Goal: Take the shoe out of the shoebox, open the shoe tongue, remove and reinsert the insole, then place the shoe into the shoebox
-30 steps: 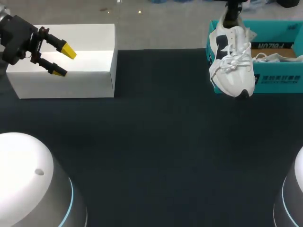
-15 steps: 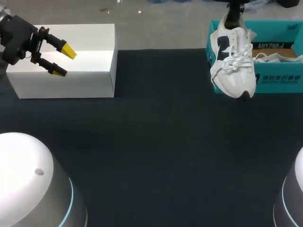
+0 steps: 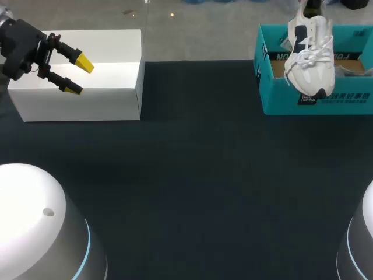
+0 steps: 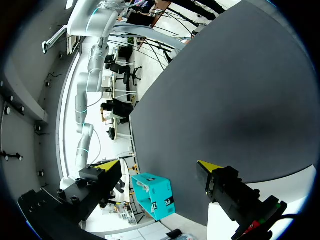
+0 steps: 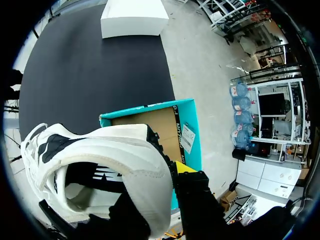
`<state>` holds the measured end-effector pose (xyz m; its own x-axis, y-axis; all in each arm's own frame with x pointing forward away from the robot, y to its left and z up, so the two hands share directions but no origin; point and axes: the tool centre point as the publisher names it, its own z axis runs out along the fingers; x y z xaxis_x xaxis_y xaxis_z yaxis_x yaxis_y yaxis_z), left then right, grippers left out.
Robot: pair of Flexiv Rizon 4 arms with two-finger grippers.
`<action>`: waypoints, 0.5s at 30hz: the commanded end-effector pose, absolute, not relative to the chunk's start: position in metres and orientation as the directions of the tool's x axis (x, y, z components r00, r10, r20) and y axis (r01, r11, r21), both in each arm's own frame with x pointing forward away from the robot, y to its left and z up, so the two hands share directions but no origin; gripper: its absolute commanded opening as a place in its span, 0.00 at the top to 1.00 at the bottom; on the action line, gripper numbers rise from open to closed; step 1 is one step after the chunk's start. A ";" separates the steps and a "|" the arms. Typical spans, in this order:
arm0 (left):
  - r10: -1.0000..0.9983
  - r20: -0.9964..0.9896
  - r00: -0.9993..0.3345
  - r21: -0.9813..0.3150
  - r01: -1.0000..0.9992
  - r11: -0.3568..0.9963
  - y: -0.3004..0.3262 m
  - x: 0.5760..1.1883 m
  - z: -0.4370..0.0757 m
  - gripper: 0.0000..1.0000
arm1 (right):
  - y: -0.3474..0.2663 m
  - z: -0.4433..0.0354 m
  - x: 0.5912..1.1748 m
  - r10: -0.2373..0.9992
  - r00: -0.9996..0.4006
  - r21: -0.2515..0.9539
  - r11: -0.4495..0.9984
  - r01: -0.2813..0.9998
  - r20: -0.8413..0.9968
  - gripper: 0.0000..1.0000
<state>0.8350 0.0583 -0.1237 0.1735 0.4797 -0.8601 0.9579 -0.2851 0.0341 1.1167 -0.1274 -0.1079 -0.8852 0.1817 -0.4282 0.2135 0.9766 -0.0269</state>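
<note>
1. Dark matting covers the table [image 3: 198, 175], and two boxes stand at its far side, well apart from each other.
2. The right gripper [image 5: 162, 182] is clenched on the shoe [image 3: 312, 55] at the heel collar. In the right wrist view one yellow tip presses the outside of the heel, and the other finger goes down inside the shoe.
3. The shoe hangs under this gripper with the toe pointing down, in the air and free of the table.
4. The teal shoebox [image 3: 280, 99] is open and lies directly below and ahead of the right gripper. The toe seems to be above the front wall, but I cannot tell if it touches it.
5. Change: one second ago the shoe hung beside the box, in front of its left corner. Now it has been carried sideways and away from the robot, so it is over the open box.
6. My judgement is that the last step is in hand, putting the shoe back. What remains is to lower it inside the walls and let go.
7. The risk is that the toe catches on the front wall while it goes down.
8. The left gripper [image 3: 74, 74] is released, with its fingers spread and nothing between them. It hovers over the white box [image 3: 111, 87], and it has kept this place during the last second.
</note>
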 end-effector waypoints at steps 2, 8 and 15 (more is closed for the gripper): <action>0.481 -0.859 0.175 0.034 0.957 -0.287 0.059 0.835 -0.123 0.00 | -0.162 -0.103 1.147 0.136 -0.883 -0.027 0.986 0.165 -0.450 1.00; 0.481 -0.859 0.175 0.034 0.957 -0.287 0.059 0.835 -0.123 0.00 | -0.171 -0.101 1.157 0.265 -0.878 0.009 0.958 0.285 -0.398 1.00; 0.481 -0.859 0.175 0.034 0.957 -0.287 0.059 0.835 -0.123 0.00 | -0.171 -0.101 1.157 0.265 -0.878 0.009 0.958 0.285 -0.398 1.00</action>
